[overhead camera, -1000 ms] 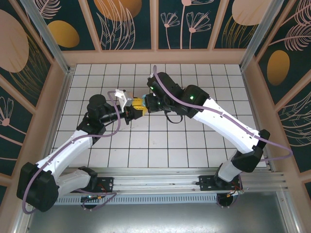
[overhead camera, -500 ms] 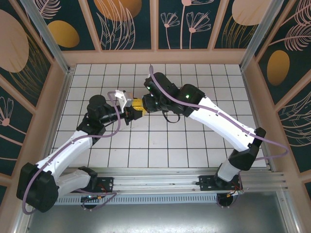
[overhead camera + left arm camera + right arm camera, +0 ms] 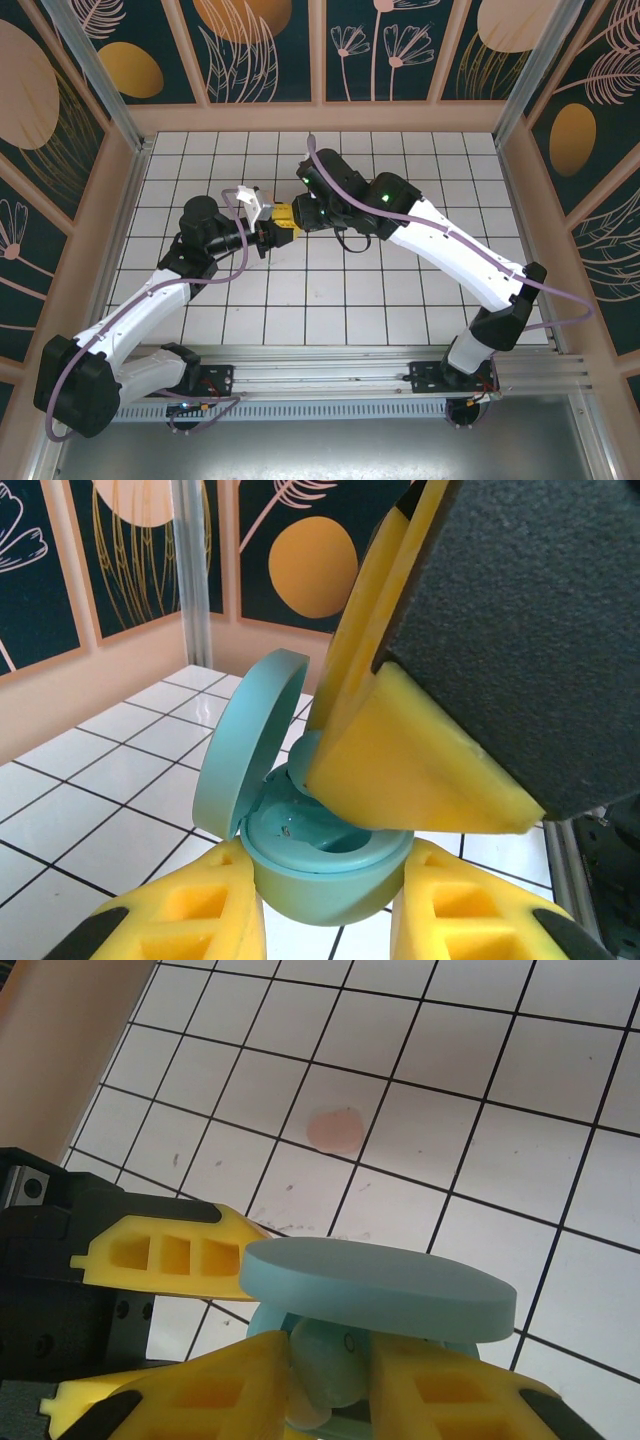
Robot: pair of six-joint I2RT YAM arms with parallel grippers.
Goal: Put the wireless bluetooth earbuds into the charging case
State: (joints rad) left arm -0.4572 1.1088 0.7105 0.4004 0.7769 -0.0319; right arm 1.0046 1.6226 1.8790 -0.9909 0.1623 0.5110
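My left gripper (image 3: 330, 885) is shut on the teal charging case (image 3: 330, 895), held off the floor with its round lid (image 3: 245, 745) hinged open. My right gripper (image 3: 330, 1375) has let go of a teal earbud (image 3: 335, 1355) between its yellow fingers (image 3: 420, 770), pressed down into the case's opening under the lid (image 3: 380, 1285). A sliver of that earbud (image 3: 292, 755) shows behind the right finger. From above, the left gripper (image 3: 268, 232) and right gripper (image 3: 292, 214) meet over the middle of the tiled floor.
A small pale pink bit (image 3: 335, 1130) lies on a white tile beyond the case. The left gripper's finger (image 3: 165, 1250) reaches in from the left in the right wrist view. Wooden walls (image 3: 320, 118) ring the tiled floor.
The right gripper has moved a little left and farther away, opening its fingers. The left arm has held still with the case.
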